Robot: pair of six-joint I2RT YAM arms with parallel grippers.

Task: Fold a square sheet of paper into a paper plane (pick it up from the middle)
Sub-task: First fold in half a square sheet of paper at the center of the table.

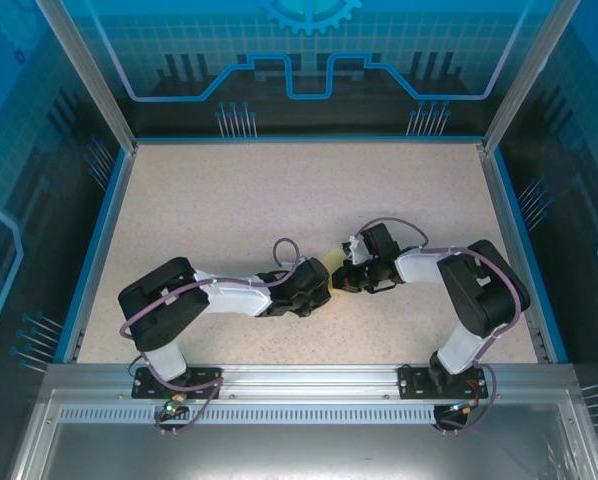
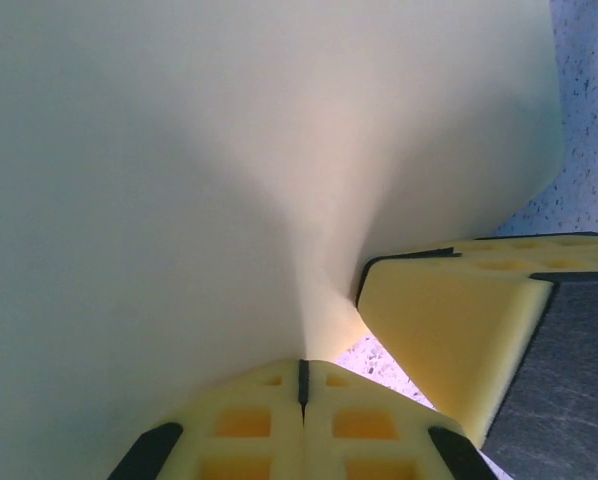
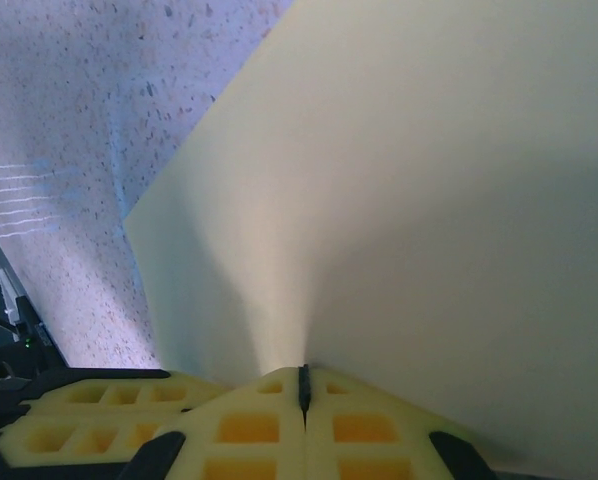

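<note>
The square sheet of paper (image 1: 336,262), pale yellow, is held between both grippers in the middle of the table. My left gripper (image 2: 302,375) is shut on the sheet (image 2: 229,180), which puckers into a crease at the pinch. My right gripper (image 3: 303,380) is shut on the same sheet (image 3: 429,200), which fans upward from its tips. From above, the left gripper (image 1: 324,282) and right gripper (image 1: 349,276) meet almost tip to tip and cover most of the paper. The right gripper's fingers (image 2: 459,340) sit close beside the left pinch. The paper plane is not finished yet.
The speckled beige table (image 1: 279,200) is bordered by a blue rim and metal frame posts. The blue back wall (image 1: 309,60) stands behind it. The arm bases are bolted to the aluminium rail (image 1: 299,385) at the near edge.
</note>
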